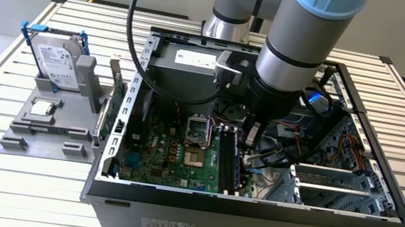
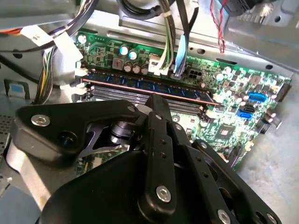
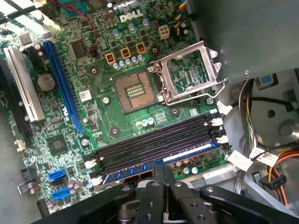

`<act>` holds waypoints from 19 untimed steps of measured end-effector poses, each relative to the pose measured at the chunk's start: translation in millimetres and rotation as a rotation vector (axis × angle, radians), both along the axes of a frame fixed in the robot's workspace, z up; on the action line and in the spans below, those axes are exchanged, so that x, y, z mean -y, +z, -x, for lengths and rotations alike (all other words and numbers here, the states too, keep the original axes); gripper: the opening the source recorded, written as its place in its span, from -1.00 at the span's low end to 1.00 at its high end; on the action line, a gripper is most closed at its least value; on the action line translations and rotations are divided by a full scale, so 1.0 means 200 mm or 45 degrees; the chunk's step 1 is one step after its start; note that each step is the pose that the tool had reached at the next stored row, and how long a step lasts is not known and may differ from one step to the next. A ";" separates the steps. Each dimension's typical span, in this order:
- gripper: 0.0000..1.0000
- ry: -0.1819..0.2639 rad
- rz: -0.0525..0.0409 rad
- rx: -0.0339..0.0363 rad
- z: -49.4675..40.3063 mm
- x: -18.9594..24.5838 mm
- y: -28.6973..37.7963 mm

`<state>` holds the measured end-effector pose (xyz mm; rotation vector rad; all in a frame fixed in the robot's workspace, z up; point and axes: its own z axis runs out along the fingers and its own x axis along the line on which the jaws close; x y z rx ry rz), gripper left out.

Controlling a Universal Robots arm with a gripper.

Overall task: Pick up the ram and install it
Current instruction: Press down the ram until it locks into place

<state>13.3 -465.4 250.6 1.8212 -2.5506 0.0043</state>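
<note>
The ram (image 2: 182, 92) stands on edge in the outermost memory slot of the motherboard (image 3: 117, 121), a long dark stick with a pale label (image 3: 187, 154). My gripper (image 3: 162, 171) is down inside the open computer case (image 1: 252, 210). Its black fingers (image 2: 155, 105) are shut together, their tips at the middle of the ram's upper edge. In the exterior view the gripper (image 1: 248, 145) hangs over the memory slots (image 1: 228, 165), to the exterior view's right of the CPU socket (image 1: 195, 133).
A silver hard drive (image 1: 59, 63) in a blue-tabbed frame and a small CPU chip (image 1: 43, 108) sit on a grey holder (image 1: 39, 141) at the exterior view's left. Cable bundles (image 3: 261, 158) and the case's metal walls crowd the gripper. The socket's latch frame (image 3: 187, 77) stands open.
</note>
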 end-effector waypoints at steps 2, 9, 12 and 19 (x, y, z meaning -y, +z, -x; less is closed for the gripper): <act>-1.00 0.029 0.000 0.0000 0.000 -0.001 0.000; -1.00 0.135 0.000 0.0000 0.000 -0.004 0.000; -1.00 0.186 0.000 0.0000 0.000 -0.005 0.000; -1.00 0.299 0.000 0.0000 0.000 -0.007 0.000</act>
